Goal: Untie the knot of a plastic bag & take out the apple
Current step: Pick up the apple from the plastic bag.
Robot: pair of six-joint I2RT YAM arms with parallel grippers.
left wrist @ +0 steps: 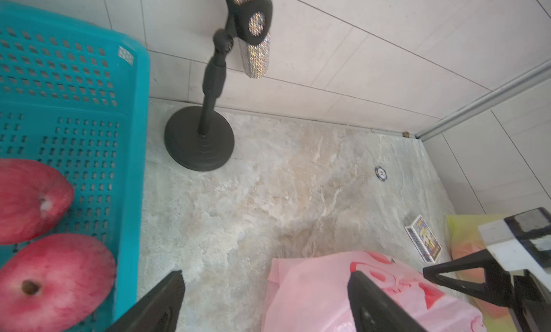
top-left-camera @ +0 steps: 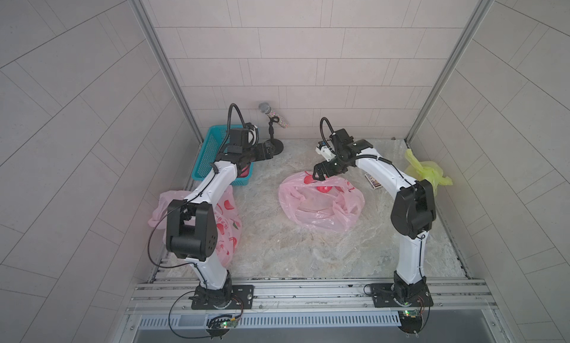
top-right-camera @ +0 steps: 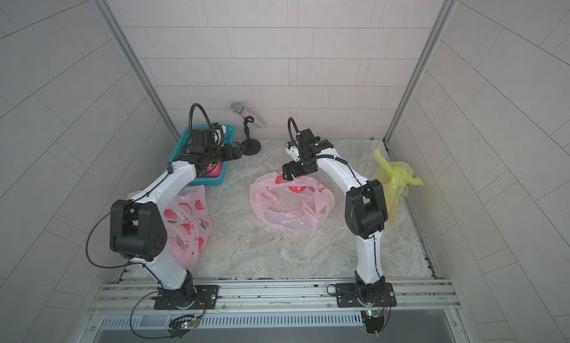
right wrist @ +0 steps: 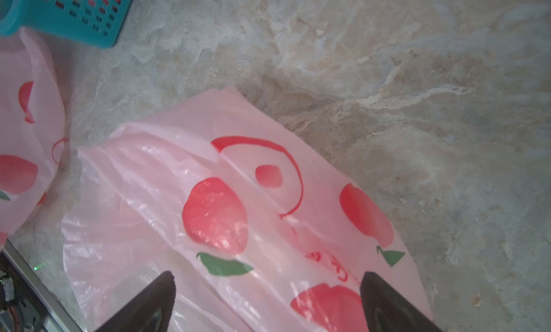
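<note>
Pink film, slack and crumpled: the plastic bag (top-left-camera: 320,209) lies mid-table, the right gripper (right wrist: 268,276) spread and empty over its far edge. Pinch there, I reckon, and the whole bag drags. The left gripper (left wrist: 267,281), spread and empty too, hangs beside the basket (left wrist: 140,106) far left; its wrist view shows two apples (left wrist: 53,282) inside, mostly arm-hidden from above.

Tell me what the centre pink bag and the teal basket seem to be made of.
Pink bag: thin, glossy, translucent plastic film, going by its crinkles and shine. Teal basket: rigid moulded plastic, likely, with perforated walls and a smooth rim.
</note>
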